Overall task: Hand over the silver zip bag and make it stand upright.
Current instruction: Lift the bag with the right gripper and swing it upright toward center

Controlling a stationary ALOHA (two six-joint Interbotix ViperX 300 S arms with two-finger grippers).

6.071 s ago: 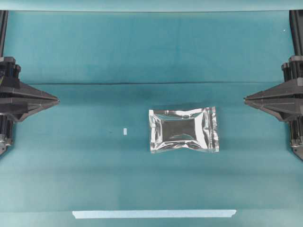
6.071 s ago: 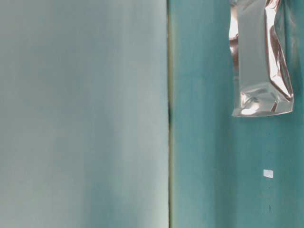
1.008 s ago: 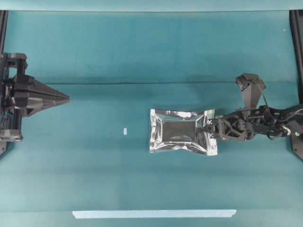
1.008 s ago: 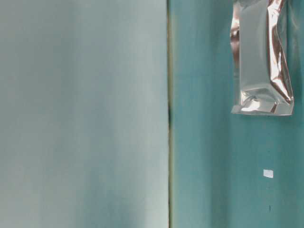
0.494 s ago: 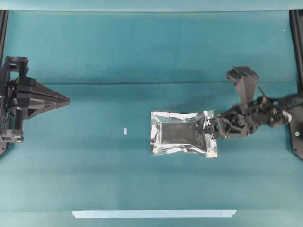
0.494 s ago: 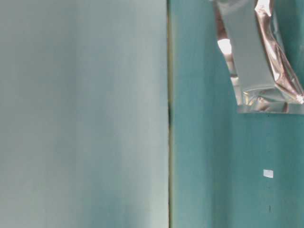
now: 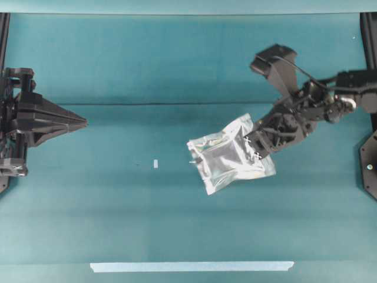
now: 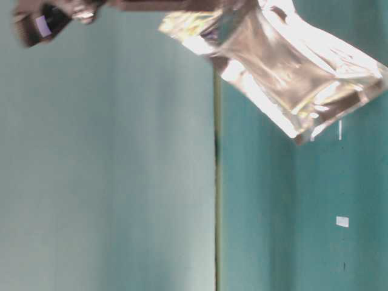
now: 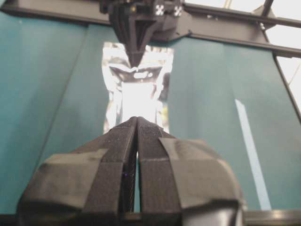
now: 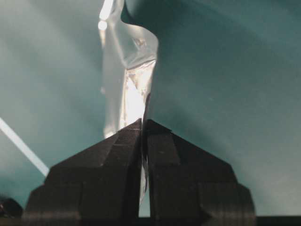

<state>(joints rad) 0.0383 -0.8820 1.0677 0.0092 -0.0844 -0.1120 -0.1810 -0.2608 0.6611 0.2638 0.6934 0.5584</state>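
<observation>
Since a second ago, the right arm has swung up and back toward eleven o'clock in the overhead view, and the silver zip bag (image 7: 231,155) has left its flat, square-on lie and now hangs tilted, its far end dipping toward seven o'clock. A second ago it lay on the surface with the right hand already at its three-o'clock edge; six seconds ago neither arm had reached in.

Judged from this, the pick-up is done and the lift is under way. The handover itself, and standing the bag upright, are both left.

The teal surface (image 7: 118,224) offers wide open room: from the bag toward nine o'clock nothing stands between it and the left hand (image 7: 82,122), which waits well apart with its fingers pressed together and would have to spread to receive anything. The long pale tape strip (image 7: 191,266) lies near the six-o'clock edge, well clear of the likely path.

The right hand (image 7: 254,146) pinches the bag by its sealed flat edge, fingers (image 10: 117,155) pressed on the foil with only the thin seam between them; the puffed centre hangs free beyond. In the left wrist view the bag hangs straight ahead of the left hand's fingertips.

The small white tape scrap (image 7: 155,164) sits roughly midway between the two hands, flat and no obstacle.
</observation>
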